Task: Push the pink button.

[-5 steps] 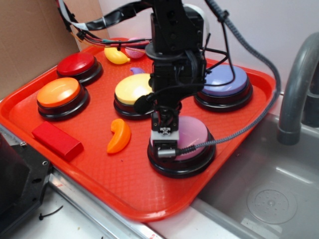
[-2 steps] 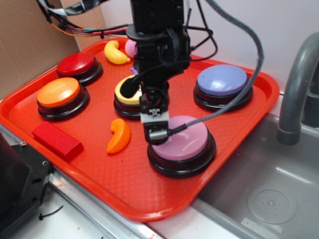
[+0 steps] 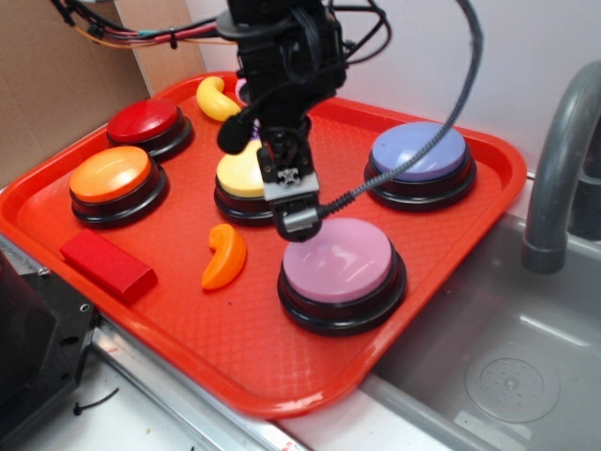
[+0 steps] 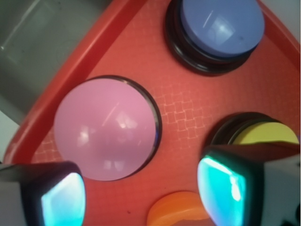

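Note:
The pink button (image 3: pixel 338 258), a glossy pale-pink dome on a black base, sits at the front right of the red tray (image 3: pixel 282 390). In the wrist view the pink button (image 4: pixel 106 129) lies left of centre, fully uncovered. My gripper (image 3: pixel 293 218) hangs just above and to the left of its back-left edge, not touching it. The gripper (image 4: pixel 141 197) is open, with only tray floor and an orange piece between its fingers.
On the tray stand a lavender-blue button (image 3: pixel 420 152), a yellow button (image 3: pixel 242 169), an orange button (image 3: pixel 111 174) and a red button (image 3: pixel 144 120). An orange curved piece (image 3: pixel 225 256), a red block (image 3: pixel 108 265) and a yellow banana (image 3: pixel 216 101) lie nearby. A sink (image 3: pixel 507 366) and faucet (image 3: pixel 559 169) are at right.
The gripper has risen off the pink button's dome and moved back and to the left, leaving the whole dome uncovered.

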